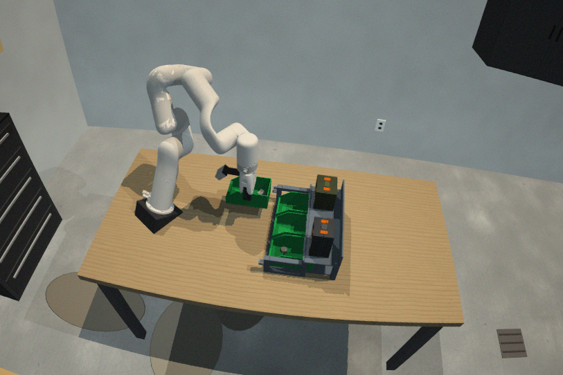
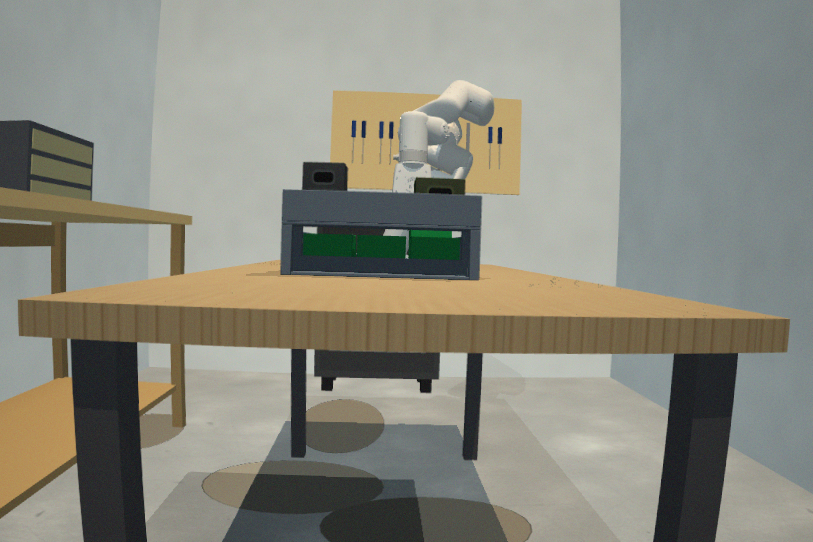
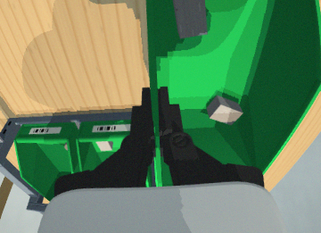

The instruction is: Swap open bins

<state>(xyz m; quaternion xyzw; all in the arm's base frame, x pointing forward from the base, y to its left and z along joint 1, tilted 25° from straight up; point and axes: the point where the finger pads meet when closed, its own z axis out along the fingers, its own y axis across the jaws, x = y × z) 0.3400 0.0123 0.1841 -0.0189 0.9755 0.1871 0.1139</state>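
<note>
My gripper (image 1: 246, 197) (image 3: 155, 102) is shut on a side wall of the green open bin with parts (image 1: 260, 201) (image 2: 431, 233) (image 3: 290, 50). This bin hangs a little above the table (image 1: 392, 247), roughly level, before the shelf. A dark grey block (image 3: 191, 14) and a light block (image 3: 225, 110) lie in it. Three green bins stand on the shelf (image 1: 340, 230) (image 2: 381, 207). The far bin (image 1: 296, 200) shows no parts; its floor is partly hidden. The middle bin (image 1: 289, 226) holds a light part (image 3: 104, 145). The near bin (image 1: 296, 251) holds a round part (image 1: 283, 250).
Two dark boxes, one olive (image 1: 326, 192) (image 2: 439, 185) and one black (image 1: 323, 237) (image 2: 324, 177), stand on the shelf's raised rear board. The shelf's side rails end in small brackets near the held bin. The arm's base (image 1: 158, 214) is at the left of the table.
</note>
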